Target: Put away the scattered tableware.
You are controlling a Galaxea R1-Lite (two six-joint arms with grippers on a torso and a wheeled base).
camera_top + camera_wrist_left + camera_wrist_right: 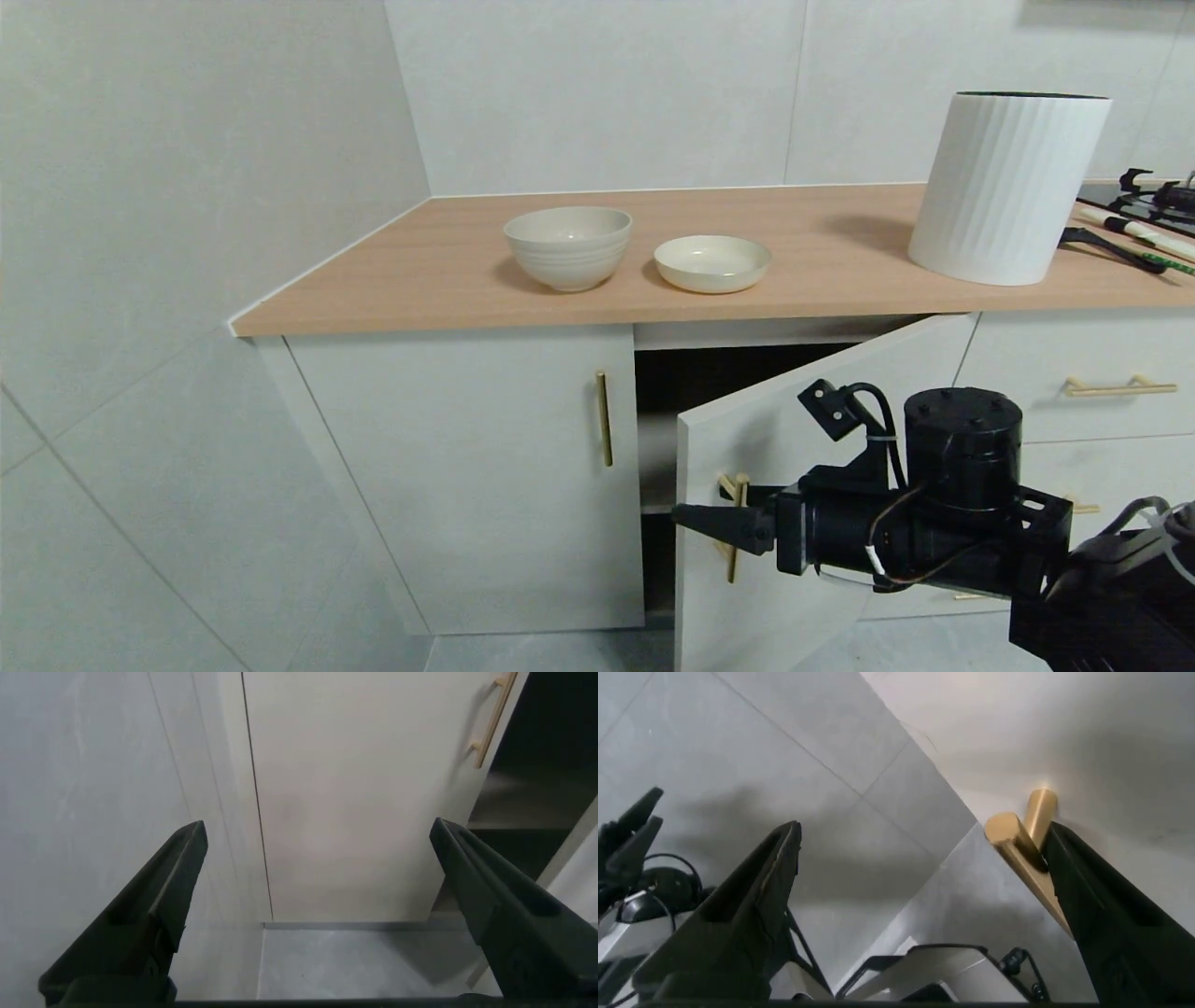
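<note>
The wooden worktop [840,271] is carrying a tall white ribbed container [1008,187] at its right, with the tableware sitting nearer the left: a deep cream bowl [568,245] just beside a shallow dish [711,262] (not touching). Below, the right cabinet door [747,616] is standing ajar. The right gripper [719,521] is hovering spread apart, one finger against that door's gold handle [1022,835]; the left gripper [318,915] is gaping too, facing the closed door [355,793].
</note>
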